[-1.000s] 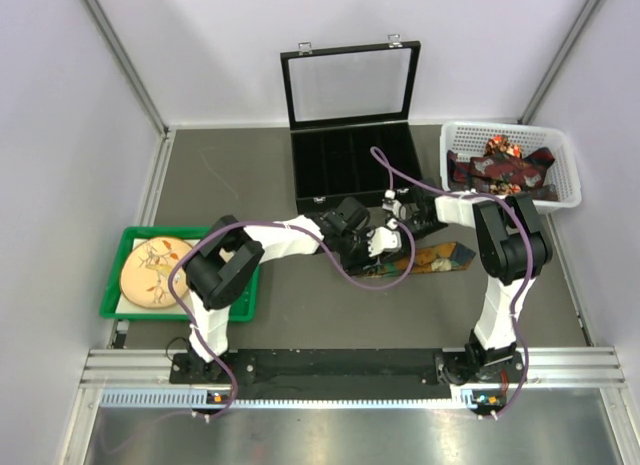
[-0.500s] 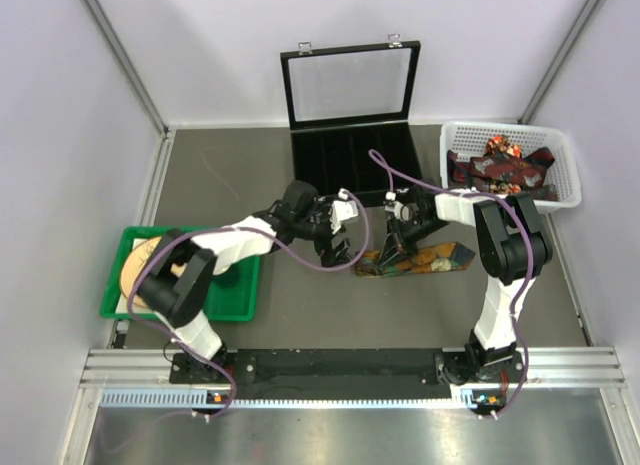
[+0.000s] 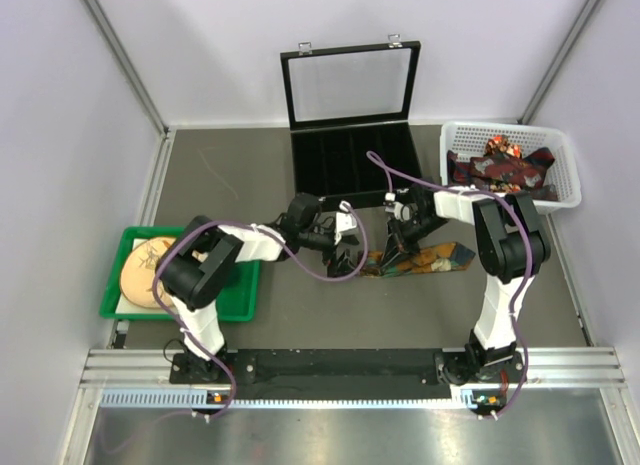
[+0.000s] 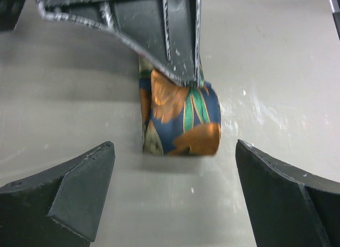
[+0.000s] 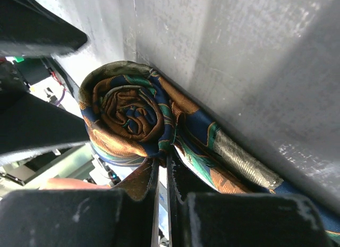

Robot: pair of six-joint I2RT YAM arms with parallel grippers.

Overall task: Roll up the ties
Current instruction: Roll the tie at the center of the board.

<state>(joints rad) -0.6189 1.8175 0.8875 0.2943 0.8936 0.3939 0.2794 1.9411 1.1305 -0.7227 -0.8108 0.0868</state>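
Withdrawn upward, left gripper [image 3: 346, 259] gapes empty, tie [image 4: 183, 125] just right of it. Its half-hidden roll sits pinched in the right gripper [image 5: 162, 170].

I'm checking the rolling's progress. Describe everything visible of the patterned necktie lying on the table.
The navy fabric necktie patterned with orange, green and brown lies on the grey table. Its left end is wound into a tight spiral; the rest trails flat rightward. The shut right gripper pinches the spiral; the open left gripper straddles it without contact.
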